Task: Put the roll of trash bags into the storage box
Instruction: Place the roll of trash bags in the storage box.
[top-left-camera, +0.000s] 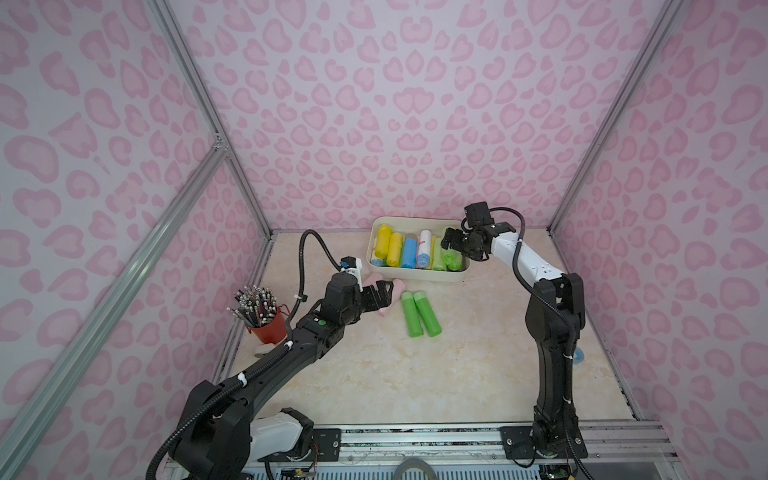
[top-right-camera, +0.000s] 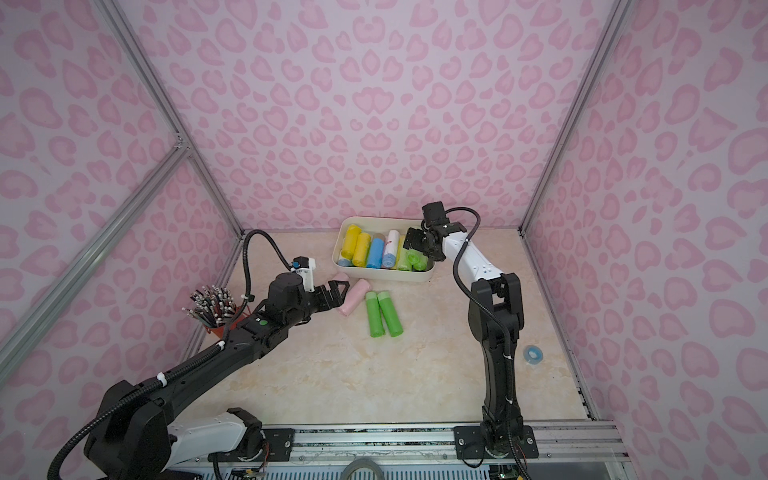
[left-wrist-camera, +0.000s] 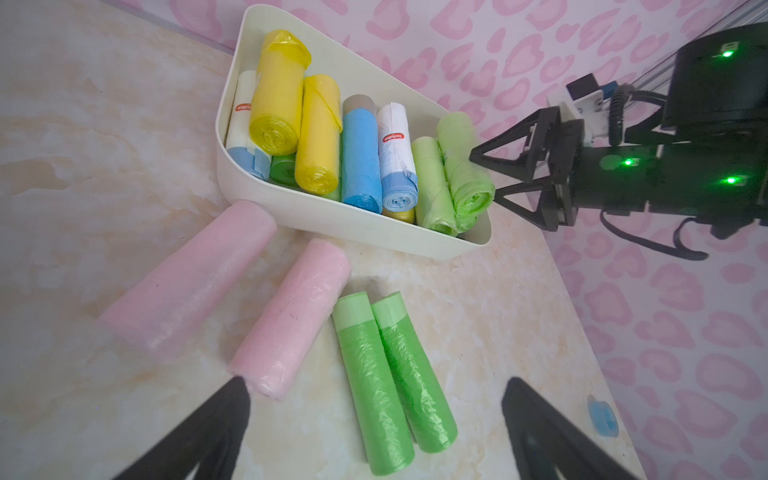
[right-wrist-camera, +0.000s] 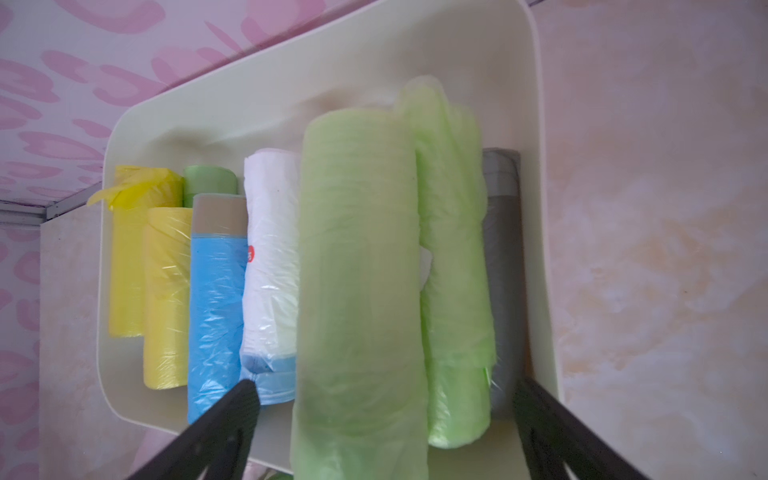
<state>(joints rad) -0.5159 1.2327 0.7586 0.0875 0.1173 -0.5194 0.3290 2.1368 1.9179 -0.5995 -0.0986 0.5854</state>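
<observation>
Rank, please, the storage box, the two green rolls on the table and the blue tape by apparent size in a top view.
Largest: storage box.
Next: left green roll and right green roll, alike, so unranked.
Smallest: blue tape.

Soft, even light left faint shadows beside the storage box (top-left-camera: 415, 274). A pale green roll (right-wrist-camera: 361, 291) over it looked smeared in the right wrist view; both top views bowed outward.
</observation>
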